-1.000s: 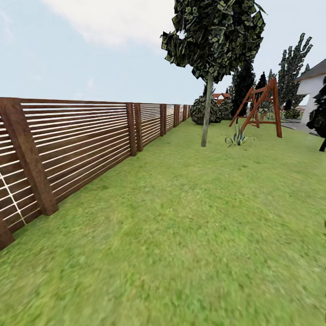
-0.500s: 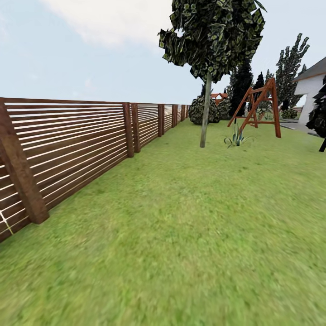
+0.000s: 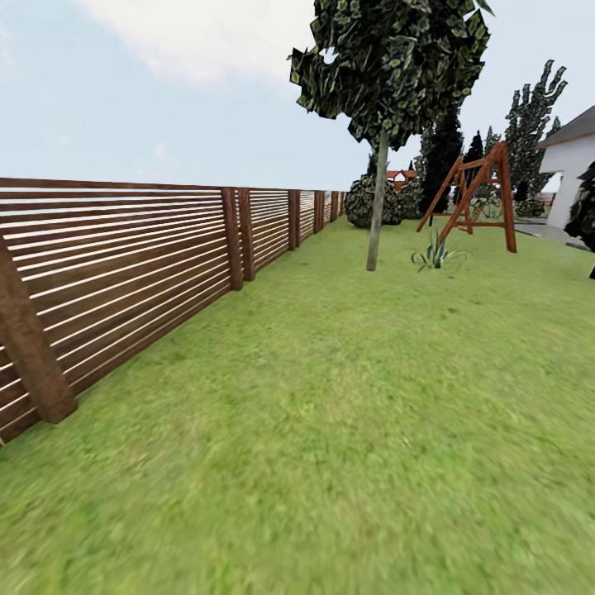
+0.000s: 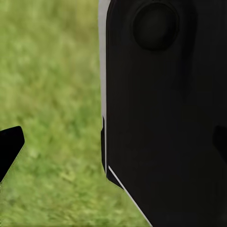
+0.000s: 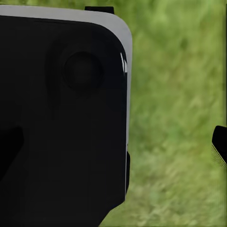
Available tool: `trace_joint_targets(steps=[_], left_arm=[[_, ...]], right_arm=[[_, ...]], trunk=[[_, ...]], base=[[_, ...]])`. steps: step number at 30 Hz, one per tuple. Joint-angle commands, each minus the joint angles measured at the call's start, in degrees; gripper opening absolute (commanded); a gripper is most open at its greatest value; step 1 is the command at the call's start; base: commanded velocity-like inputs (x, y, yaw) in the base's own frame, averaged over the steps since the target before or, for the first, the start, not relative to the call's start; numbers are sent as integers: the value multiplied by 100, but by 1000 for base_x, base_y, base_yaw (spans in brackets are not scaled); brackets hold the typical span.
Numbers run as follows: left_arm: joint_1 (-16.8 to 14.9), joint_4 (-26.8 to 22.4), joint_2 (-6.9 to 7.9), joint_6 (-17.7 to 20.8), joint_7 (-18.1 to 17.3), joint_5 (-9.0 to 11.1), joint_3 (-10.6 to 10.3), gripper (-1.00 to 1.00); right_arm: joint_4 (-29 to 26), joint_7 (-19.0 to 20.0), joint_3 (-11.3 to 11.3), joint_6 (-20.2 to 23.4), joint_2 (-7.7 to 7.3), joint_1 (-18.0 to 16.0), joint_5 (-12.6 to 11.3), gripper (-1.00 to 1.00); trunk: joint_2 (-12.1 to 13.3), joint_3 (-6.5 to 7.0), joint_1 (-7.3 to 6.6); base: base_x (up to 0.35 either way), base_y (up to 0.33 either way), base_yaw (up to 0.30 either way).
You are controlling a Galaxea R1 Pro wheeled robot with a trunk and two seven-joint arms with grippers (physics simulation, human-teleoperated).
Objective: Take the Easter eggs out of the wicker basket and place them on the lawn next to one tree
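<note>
Eggs and basket are out of sight; only lawn (image 3: pixel 347 413) lies under both grippers, whose finger spread I cannot tell. The tree (image 3: pixel 376 198) stands far ahead. Risk: drifting into the fence (image 3: pixel 124 264) beside the left arm.

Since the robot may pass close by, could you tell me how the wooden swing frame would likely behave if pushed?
The swing frame would probably feel stiff: it is built of thick reddish beams. Its splayed A-shaped legs stand wide on the lawn, so it seems unlikely to tip. It looks heavy, though the frame is too distant to judge any anchoring.
</note>
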Motion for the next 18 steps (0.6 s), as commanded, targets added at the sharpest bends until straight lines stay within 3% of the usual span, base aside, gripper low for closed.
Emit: trace_joint_targets(steps=[1, 18], left_arm=[[1, -4, 0, 3, 3, 1, 1, 100], [1, -4, 0, 3, 3, 1, 1, 100]], right_arm=[[11, -3, 2, 1, 0, -7, 1, 100], [11, -3, 2, 1, 0, -7, 1, 100]], trunk=[[-2, -4, 3], [-2, -4, 3]], base=[[330, 0, 0], [330, 0, 0]])
